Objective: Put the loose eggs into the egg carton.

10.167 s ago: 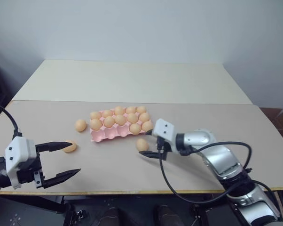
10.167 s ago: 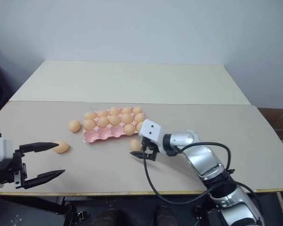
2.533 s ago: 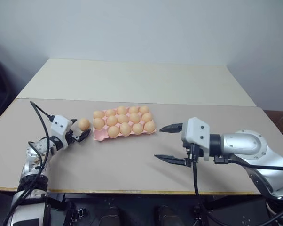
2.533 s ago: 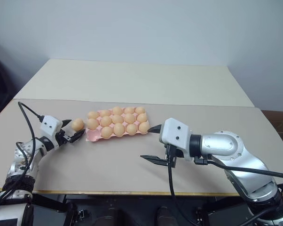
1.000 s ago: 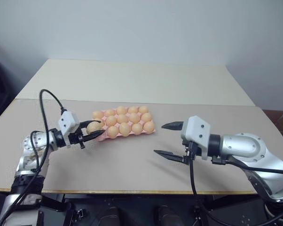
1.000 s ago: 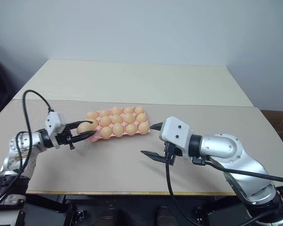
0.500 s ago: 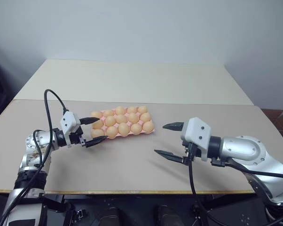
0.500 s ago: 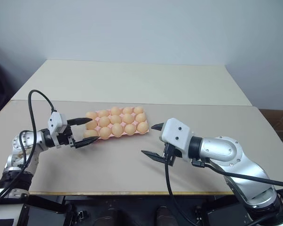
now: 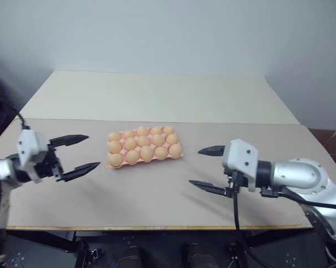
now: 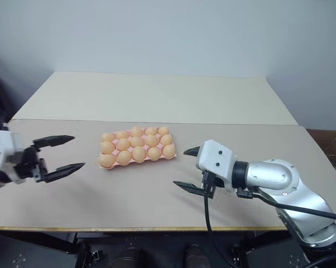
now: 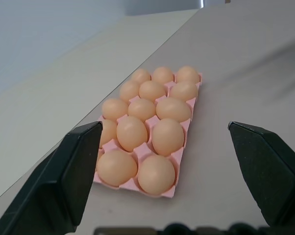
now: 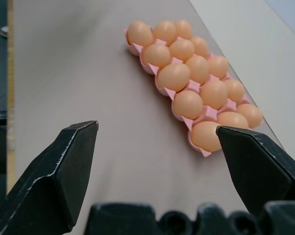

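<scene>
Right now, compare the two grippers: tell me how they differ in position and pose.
The left gripper hangs to the left of the egg carton; the right gripper hangs to its right and nearer the table's front edge. The left gripper points rightward toward the carton; the right gripper points leftward. Both are open and empty, each off the carton.

Left gripper [image 9: 78, 151] and right gripper [image 9: 207, 168] — both spread wide, empty — point inward toward each other.

We see pale orange-tan eggs [image 9: 142, 144] in a pink carton [image 9: 147, 160]. The table [image 9: 157, 190] is beige-grey, its far half cream. Both grippers [image 9: 76, 151] [image 9: 209, 168] have black fingers on white housings.
</scene>
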